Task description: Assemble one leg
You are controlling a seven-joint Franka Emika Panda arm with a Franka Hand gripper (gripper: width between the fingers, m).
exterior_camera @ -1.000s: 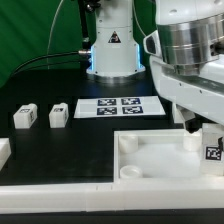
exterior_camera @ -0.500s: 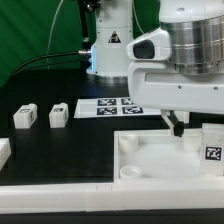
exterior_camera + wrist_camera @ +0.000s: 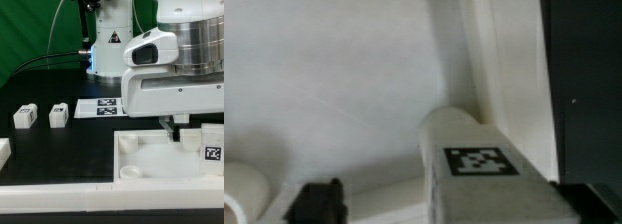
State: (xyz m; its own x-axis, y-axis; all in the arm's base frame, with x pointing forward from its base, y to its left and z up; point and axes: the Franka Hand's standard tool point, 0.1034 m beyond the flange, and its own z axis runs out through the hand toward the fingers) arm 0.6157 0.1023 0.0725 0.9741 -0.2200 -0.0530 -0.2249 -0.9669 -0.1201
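Observation:
A leg (image 3: 211,148), a small white block with a black-and-white tag, stands on the far right part of the large white panel (image 3: 150,165). In the wrist view this leg (image 3: 482,165) lies between my two black fingers, close to one finger (image 3: 592,202) and with a gap to the other (image 3: 322,203). My gripper (image 3: 190,132) is open, low over the panel and astride the leg; it also shows in the wrist view (image 3: 455,205). Two more legs (image 3: 24,116) (image 3: 58,113) lie on the black table at the exterior view's left.
The marker board (image 3: 105,106) lies flat behind the panel. Another white part (image 3: 3,152) shows at the exterior view's left edge. The arm's base (image 3: 112,50) stands at the back. The panel has a raised rim and a round corner socket (image 3: 131,171).
The arm's body has shifted toward the exterior view's left over the panel. The leg on the panel and the two legs on the table have not moved.

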